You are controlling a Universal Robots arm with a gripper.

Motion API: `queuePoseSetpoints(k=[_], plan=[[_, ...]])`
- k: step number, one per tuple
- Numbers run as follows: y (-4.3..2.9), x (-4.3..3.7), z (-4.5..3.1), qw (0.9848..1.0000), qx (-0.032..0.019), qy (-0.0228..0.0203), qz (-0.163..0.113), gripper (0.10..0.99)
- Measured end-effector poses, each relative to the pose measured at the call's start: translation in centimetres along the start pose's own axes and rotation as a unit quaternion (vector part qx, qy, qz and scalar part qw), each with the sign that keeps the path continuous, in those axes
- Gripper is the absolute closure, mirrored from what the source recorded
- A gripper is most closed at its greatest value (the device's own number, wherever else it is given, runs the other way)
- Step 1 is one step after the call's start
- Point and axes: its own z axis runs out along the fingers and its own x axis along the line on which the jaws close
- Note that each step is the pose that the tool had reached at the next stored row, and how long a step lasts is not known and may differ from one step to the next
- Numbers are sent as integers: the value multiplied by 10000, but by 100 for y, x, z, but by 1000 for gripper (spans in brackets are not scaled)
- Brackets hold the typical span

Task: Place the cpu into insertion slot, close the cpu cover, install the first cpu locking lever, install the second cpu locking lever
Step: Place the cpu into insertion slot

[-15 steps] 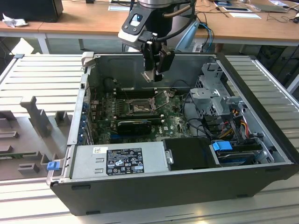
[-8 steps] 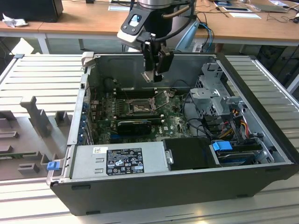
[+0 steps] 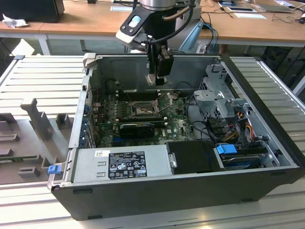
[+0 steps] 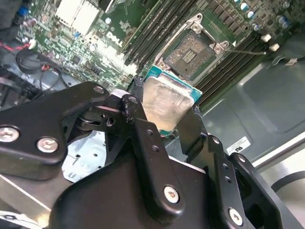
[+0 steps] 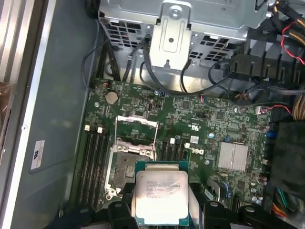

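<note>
- computer case (image 3: 267, 119) lies on its side, open, on a ribbed metal table (image 3: 43, 81)
- grey power supply (image 3: 121, 164) sits along the case's near wall in the exterior view
- green motherboard (image 3: 176, 121) covers the case floor, with long black memory slots (image 5: 95, 162) beside the socket
- gripper (image 3: 156, 78) hangs inside the case above the board, and its black fingers (image 4: 138, 119) are clenched on the cpu
- cpu cover (image 5: 137, 122), a thin silvery frame, is swung up open at one edge of the socket
- insertion slot (image 5: 127, 169) is uncovered, its pin field bare in both wrist views (image 4: 193, 53)
- cpu (image 5: 161, 196) is pinched by two opposite edges, silver top facing the first wrist camera (print on it, not read), teal rim showing (image 4: 162, 98)
- cpu is in the air just beside and above the slot, not seated in it
</note>
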Motion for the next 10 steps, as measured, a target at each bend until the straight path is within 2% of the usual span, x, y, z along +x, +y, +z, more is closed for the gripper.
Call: queuePoseSetpoints(k=[3, 10], plan=[[-1, 0, 17, 9998, -1, -13, 210, 561], [-10, 0, 144, 9997, 0, -16, 241, 561]])
